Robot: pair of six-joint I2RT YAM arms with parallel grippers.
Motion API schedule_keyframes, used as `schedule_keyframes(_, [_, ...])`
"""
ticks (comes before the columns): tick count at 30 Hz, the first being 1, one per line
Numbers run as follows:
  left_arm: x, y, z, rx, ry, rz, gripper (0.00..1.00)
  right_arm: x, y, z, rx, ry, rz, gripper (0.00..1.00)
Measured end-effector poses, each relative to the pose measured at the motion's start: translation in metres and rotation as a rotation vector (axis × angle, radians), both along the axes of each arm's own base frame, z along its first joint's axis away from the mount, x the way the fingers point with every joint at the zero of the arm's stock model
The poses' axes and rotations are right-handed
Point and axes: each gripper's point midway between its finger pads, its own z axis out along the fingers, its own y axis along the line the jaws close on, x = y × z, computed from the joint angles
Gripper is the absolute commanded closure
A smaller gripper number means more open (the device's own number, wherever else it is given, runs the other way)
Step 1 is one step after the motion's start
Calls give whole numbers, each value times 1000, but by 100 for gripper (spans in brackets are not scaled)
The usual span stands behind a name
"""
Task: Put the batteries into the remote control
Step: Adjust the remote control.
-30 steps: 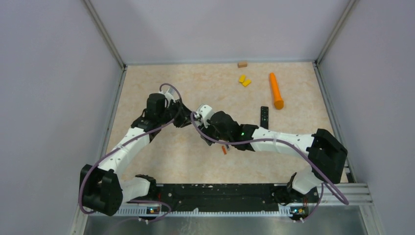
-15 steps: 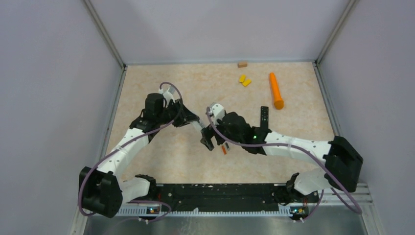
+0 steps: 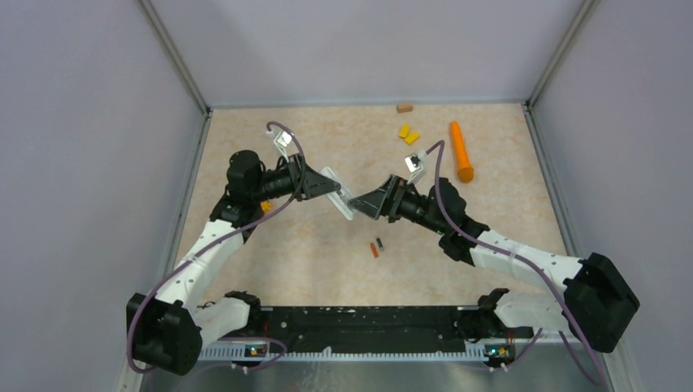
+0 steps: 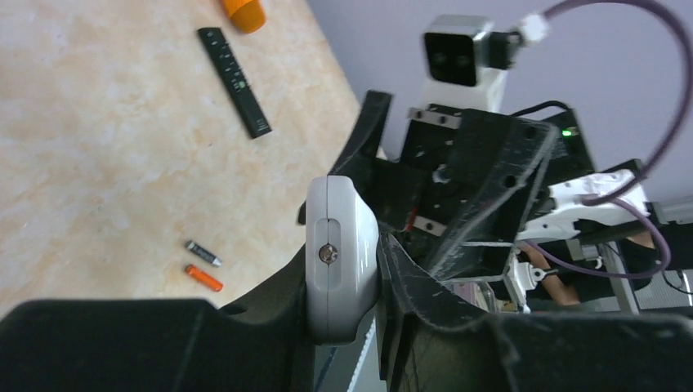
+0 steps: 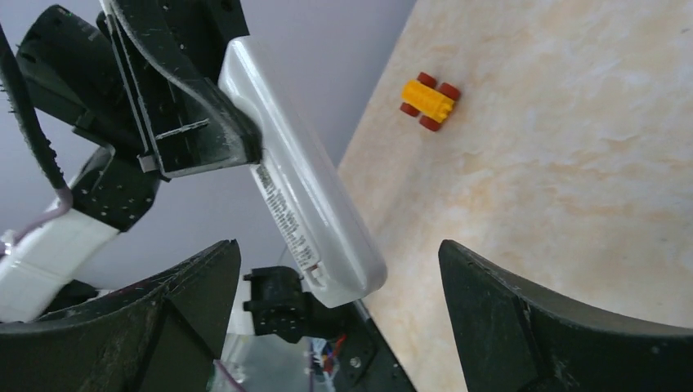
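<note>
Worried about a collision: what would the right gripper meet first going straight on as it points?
Probably the free end of the white remote held by the left gripper; it lies just ahead of the open right gripper, though depth is unclear.

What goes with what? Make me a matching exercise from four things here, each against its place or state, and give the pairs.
1 white remote
2 black remote
3 right pincer
4 orange-red battery

A beside a dark battery on the table
B open, empty
C clamped in the left pincer
D flat by the long orange cylinder

Pairs: 1-C, 2-D, 3-B, 4-A
</note>
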Motion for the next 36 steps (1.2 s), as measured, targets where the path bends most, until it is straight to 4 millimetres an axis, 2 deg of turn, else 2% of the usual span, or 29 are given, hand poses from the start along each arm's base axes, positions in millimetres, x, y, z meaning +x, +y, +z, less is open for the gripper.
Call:
schedule_keyframes(5, [-9,-2,25,-70,-53,-29,100,-4,11,10,132,76,42,19])
schedule_keyframes(8, [-14,-3,34,-101,-69,-40,96,-6,15,19,179,78,67,36])
schedule_keyframes(12, [-17,-3,41,-136,-69,-41,80,-10,18,34,241,55,102,66])
schedule_keyframes(14, [-18,-2,43,-152,-62,-40,69,-13,20,40,264,40,123,75])
schedule_keyframes(17, [-20,-1,49,-180,-43,-28,49,-18,21,47,290,12,157,84])
schedule_keyframes(20, [-22,0,51,-192,-27,-27,38,-21,22,50,284,-18,180,87])
schedule_keyframes(26, [-30,1,50,-197,40,-62,39,-24,17,41,220,-52,250,88])
schedule_keyframes(32, [-36,1,55,-185,64,-94,56,-29,15,52,172,-107,323,89])
schedule_keyframes(36, [-38,1,53,-166,74,-104,59,-34,14,53,161,-119,355,89])
